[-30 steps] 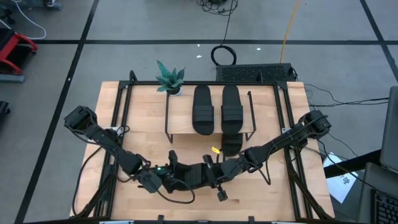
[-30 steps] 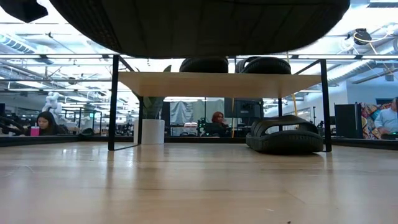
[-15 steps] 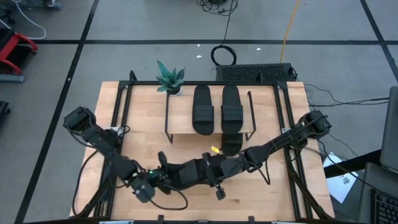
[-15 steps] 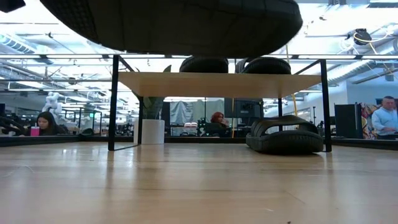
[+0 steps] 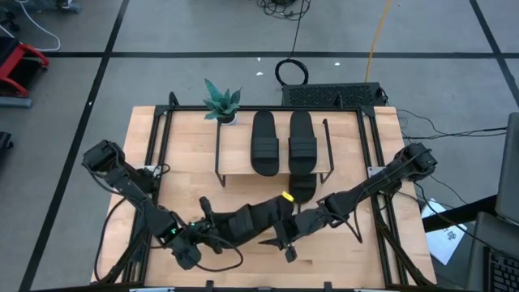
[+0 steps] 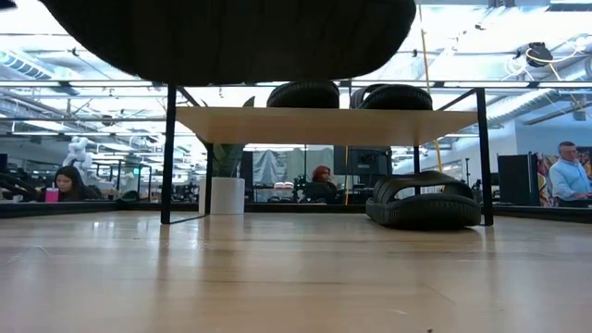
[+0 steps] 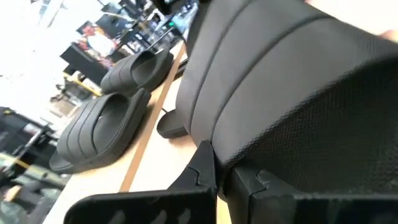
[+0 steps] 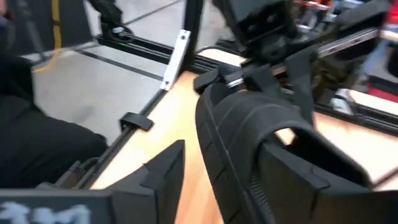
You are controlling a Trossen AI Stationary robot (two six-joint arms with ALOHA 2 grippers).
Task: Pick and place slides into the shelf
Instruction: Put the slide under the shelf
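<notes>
1. The left pincer (image 5: 204,229) is clamped on one end of a black rubbery slide sandal with a wide ribbed strap (image 5: 247,221), held clear above the light wood counter (image 5: 182,191) near its front.
2. The right pincer (image 5: 284,235) sits at the sandal's other end with its fingers apart, so the left arm carries it.
3. The sandal's long axis runs roughly across the counter, from the left pincer towards the right one.
4. The low shelf with a light wood top and thin black frame (image 5: 235,158) lies beyond the sandal, towards the back.
5. Two matching slides (image 5: 263,143) lie on its top; a third (image 6: 424,200) rests underneath at the right, leaving the space beside it free.
</notes>
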